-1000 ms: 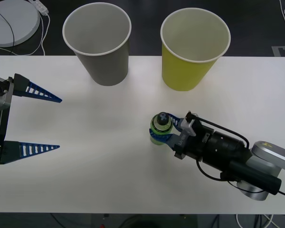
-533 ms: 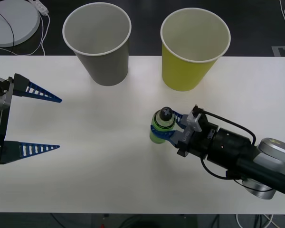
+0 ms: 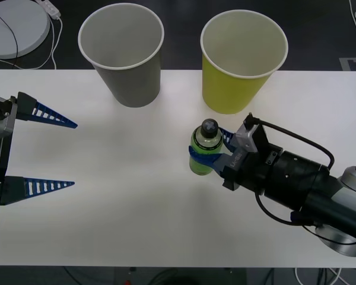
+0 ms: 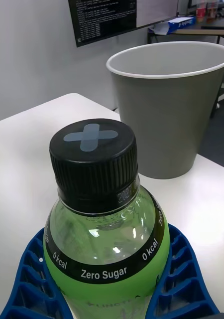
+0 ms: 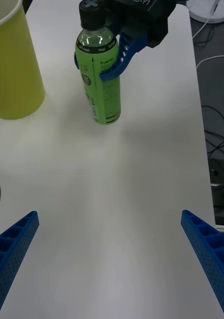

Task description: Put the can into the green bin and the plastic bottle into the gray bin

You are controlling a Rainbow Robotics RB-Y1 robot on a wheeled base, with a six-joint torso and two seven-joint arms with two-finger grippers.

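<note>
Right gripper (image 3: 209, 153) clamped around the bottle (image 3: 204, 148), blue fingers (image 4: 179, 279) wrapped on both sides just under its shoulder. Bottle upright, black cap up, mid-table (image 3: 136, 208), just in front of the green bin (image 3: 240, 65); whether its base touches the table can't be told. Gray bin (image 3: 123, 56) stands beside the green one at the table's far edge, well apart from the bottle. Left gripper (image 3: 38, 151) at the table's left edge, fingers spread wide, holding nothing.
</note>
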